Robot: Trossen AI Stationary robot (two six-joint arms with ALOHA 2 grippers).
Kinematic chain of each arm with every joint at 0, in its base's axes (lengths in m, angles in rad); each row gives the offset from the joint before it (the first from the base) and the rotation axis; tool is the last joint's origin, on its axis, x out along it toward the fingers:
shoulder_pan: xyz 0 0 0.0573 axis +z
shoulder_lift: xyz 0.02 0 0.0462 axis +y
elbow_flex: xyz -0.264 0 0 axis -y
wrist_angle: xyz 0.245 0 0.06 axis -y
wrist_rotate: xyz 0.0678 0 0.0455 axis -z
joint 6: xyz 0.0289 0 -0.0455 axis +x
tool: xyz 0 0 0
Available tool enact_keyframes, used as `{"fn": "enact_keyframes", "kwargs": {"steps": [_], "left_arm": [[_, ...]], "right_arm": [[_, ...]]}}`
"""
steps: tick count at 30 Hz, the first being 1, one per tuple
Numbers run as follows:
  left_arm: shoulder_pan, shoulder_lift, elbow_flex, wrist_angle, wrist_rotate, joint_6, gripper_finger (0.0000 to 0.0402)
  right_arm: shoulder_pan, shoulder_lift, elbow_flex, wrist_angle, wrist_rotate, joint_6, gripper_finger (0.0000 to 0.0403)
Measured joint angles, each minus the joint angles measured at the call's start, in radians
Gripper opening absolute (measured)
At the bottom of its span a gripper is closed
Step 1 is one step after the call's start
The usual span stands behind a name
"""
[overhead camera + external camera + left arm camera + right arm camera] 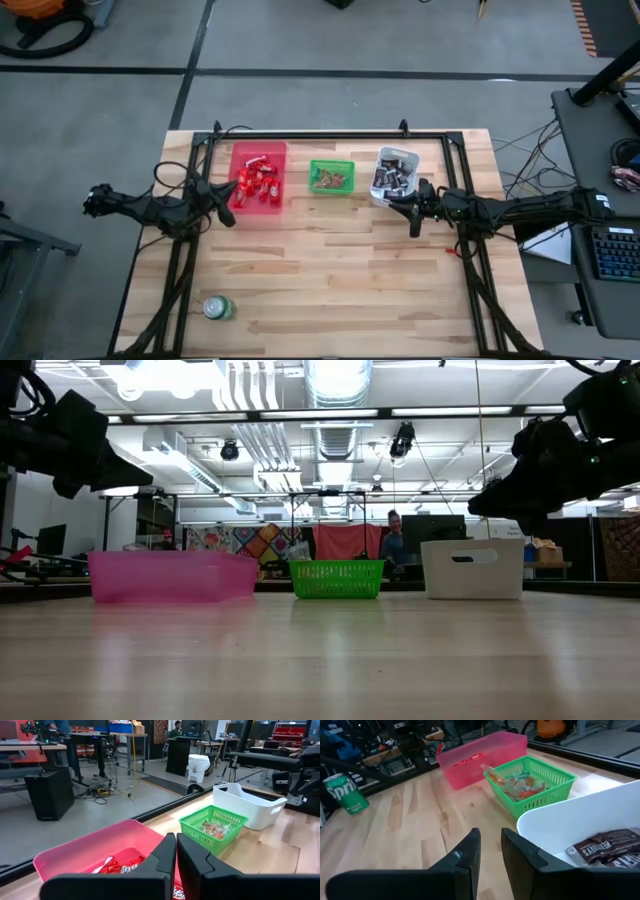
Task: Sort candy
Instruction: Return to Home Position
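Left tool closed, right tool slightly parted, both empty — red-wrapped candy sits in the pink plastic bin just beside the left, brown-wrapped candy in the white plastic bin just beside the right.

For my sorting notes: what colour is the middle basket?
Green basket, best in right wrist view.

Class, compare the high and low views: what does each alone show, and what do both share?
Only the high view: a green can, red candy in the pink bin, brown candy in the white bin, mixed candy in the green basket. Only the low view: a person far behind the bins. Both: the three containers, the left end effector by the pink bin, the right end effector by the white one.
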Motion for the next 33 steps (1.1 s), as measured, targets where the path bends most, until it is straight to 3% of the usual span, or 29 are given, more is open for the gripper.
{"fn": "enact_keyframes", "kwargs": {"steps": [8,13,16,19,22,27,31,33], "left_arm": [[0.000,0.002,0.000,0.003,0.000,0.000,0.0000],[0.000,0.002,0.000,0.003,0.001,0.000,0.0000],[0.000,0.002,0.000,0.003,0.001,0.000,0.0000],[0.000,0.003,0.000,0.004,0.002,0.000,0.0000],[0.000,0.005,0.000,0.004,0.002,0.000,0.0000],[0.000,0.013,-0.001,0.004,0.023,0.000,0.0000],[0.000,0.018,-0.001,0.005,0.027,0.000,0.0000],[0.000,0.022,-0.001,0.002,0.027,0.000,0.0000]], "right_arm": [[0.003,-0.014,0.000,-0.011,0.000,0.008,0.0070],[0.005,-0.176,-0.006,-0.061,-0.001,0.065,0.0070],[0.008,-0.373,-0.006,-0.268,0.016,0.032,0.0070],[0.053,-0.575,-0.007,-0.385,-0.032,-0.096,0.0070],[0.089,-0.578,-0.008,-0.317,-0.189,-0.301,0.0070],[0.109,-0.579,-0.008,-0.332,-0.186,-0.425,0.0070],[0.109,-0.579,-0.008,-0.367,-0.306,-0.579,0.0070],[0.109,-0.579,-0.008,-0.377,-0.304,-0.582,0.0070]]}}
